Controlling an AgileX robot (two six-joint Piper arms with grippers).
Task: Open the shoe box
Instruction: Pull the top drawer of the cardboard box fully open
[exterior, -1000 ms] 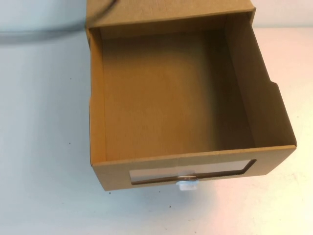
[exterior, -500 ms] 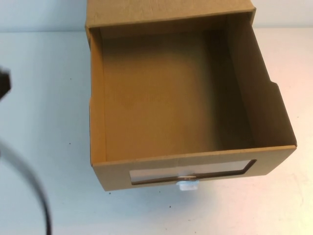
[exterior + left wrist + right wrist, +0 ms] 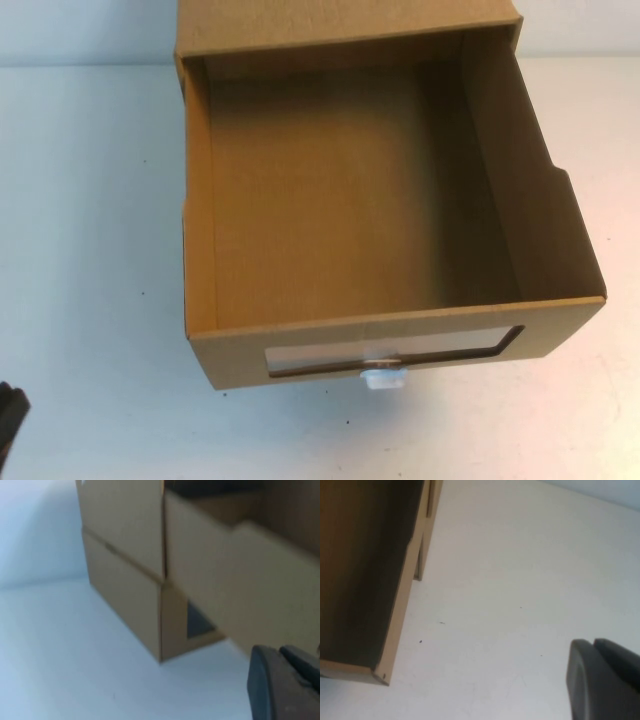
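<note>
The brown cardboard shoe box (image 3: 340, 25) stands at the table's middle, its drawer (image 3: 350, 200) pulled far out toward me and empty. The drawer's front (image 3: 240, 350) has a clear window and a small white pull tab (image 3: 383, 377). My left gripper (image 3: 277, 652) is shut on nothing, low by the box's left side (image 3: 125, 535), apart from the drawer wall (image 3: 240, 575). A dark part of the left arm (image 3: 10, 425) shows at the near left corner. My right gripper (image 3: 592, 644) is shut and empty, over bare table to the right of the box (image 3: 365, 570).
The white table (image 3: 90, 250) surrounds the box on the left, right and near sides. A pale wall (image 3: 80, 30) rises behind it.
The left arm swept down the left side of the high view toward me; only its dark tip now shows at the near left corner. The box has not moved.
</note>
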